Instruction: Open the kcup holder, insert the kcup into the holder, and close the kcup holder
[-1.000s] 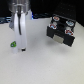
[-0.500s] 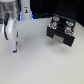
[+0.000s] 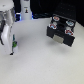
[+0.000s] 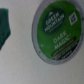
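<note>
While exterior view blurs kcup (image 3: 16,44), wrist view (image 4: 57,31) reads green lid.

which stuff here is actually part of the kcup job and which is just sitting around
Part of the job:
- kcup, green top, close under the wrist camera
- kcup holder, black drawer unit at the exterior view's right
- gripper, down near the kcup; open or shut cannot be told

Just lying about:
- red-and-white round pods on the holder
- white post at the back
</note>
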Available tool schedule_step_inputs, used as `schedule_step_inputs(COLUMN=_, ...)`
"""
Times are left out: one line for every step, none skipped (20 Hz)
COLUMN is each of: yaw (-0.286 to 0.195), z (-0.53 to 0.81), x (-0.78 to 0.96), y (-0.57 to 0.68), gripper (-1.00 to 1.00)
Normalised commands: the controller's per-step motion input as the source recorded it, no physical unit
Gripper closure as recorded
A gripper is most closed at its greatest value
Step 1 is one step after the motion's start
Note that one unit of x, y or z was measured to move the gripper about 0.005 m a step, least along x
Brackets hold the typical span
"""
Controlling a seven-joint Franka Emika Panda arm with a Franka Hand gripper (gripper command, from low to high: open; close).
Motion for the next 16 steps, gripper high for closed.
schedule_step_inputs(yaw=-0.004, z=0.13, x=-0.47, y=0.24, gripper=-1.00)
schedule_step_inputs(yaw=-0.004, z=0.09, x=-0.45, y=0.23, gripper=-1.00)
schedule_step_inputs(yaw=-0.002, z=0.00, x=-0.41, y=0.20, gripper=-1.00)
schedule_step_inputs(yaw=0.000, z=0.00, x=-0.36, y=0.15, gripper=-1.00)
schedule_step_inputs(yaw=0.000, z=0.00, x=-0.33, y=0.09, gripper=-1.00)
schedule_step_inputs(yaw=-0.131, z=-0.18, x=-0.12, y=-0.02, gripper=-1.00)
schedule_step_inputs(yaw=-0.075, z=-0.13, x=-0.04, y=-0.01, gripper=1.00)
schedule_step_inputs(yaw=-0.110, z=-0.18, x=-0.02, y=-0.01, gripper=-1.00)
schedule_step_inputs(yaw=-0.110, z=-0.21, x=0.03, y=-0.02, gripper=-1.00)
schedule_step_inputs(yaw=-0.113, z=-0.23, x=0.05, y=-0.05, gripper=-1.00)
schedule_step_inputs(yaw=-0.116, z=-0.22, x=0.10, y=-0.07, gripper=-1.00)
schedule_step_inputs(yaw=-0.116, z=-0.15, x=0.18, y=-0.06, gripper=-1.00)
schedule_step_inputs(yaw=-0.135, z=-0.07, x=0.23, y=-0.05, gripper=-1.00)
schedule_step_inputs(yaw=-0.046, z=0.01, x=0.22, y=0.04, gripper=-1.00)
schedule_step_inputs(yaw=-0.058, z=-0.01, x=0.20, y=0.03, gripper=-1.00)
schedule_step_inputs(yaw=-0.049, z=-0.02, x=0.15, y=0.01, gripper=-1.00)
